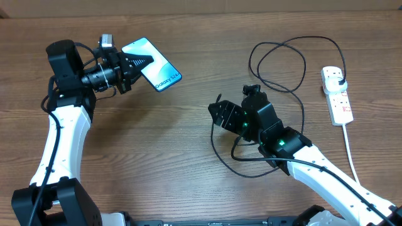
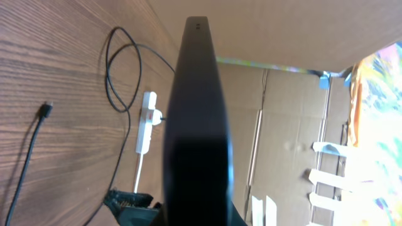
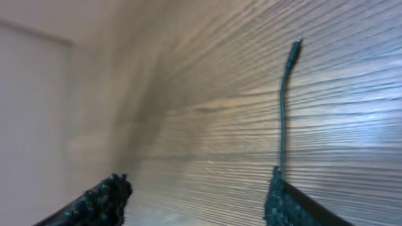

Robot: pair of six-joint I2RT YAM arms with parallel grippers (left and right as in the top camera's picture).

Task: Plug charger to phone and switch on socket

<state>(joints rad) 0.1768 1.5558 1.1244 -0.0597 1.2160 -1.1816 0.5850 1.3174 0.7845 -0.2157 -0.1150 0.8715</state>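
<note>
The phone (image 1: 160, 70) is held toward the far-left corner of the tabletop, pinched at one long side between the pads of the left gripper (image 1: 142, 64). Its cyan screen faces up and one end angles toward the middle of the table. In the left wrist view the phone (image 2: 196, 113) shows edge-on as a dark slab filling the centre. It is well clear of the wood.

The socket (image 1: 337, 94) lies close to the right edge, nearer the far-right corner. Its thick white cord (image 1: 353, 164) trails toward the near edge. The white plug end (image 1: 339, 80) of the charger (image 1: 289, 41) sits in the socket's far outlet. From there the thin cable loops along the far edge, curls back on itself and runs down toward the middle of the table.

The right gripper (image 1: 217, 117) is low over the middle of the table with its fingers spread wide, clamping nothing. In the right wrist view the cable (image 3: 281, 119) lies on the wood and meets the right-hand finger (image 3: 286, 204). The connector tip (image 3: 295, 45) points away beyond it, bare on the table. From the left wrist camera, that tip (image 2: 45, 110) lies well apart from the phone.
</note>
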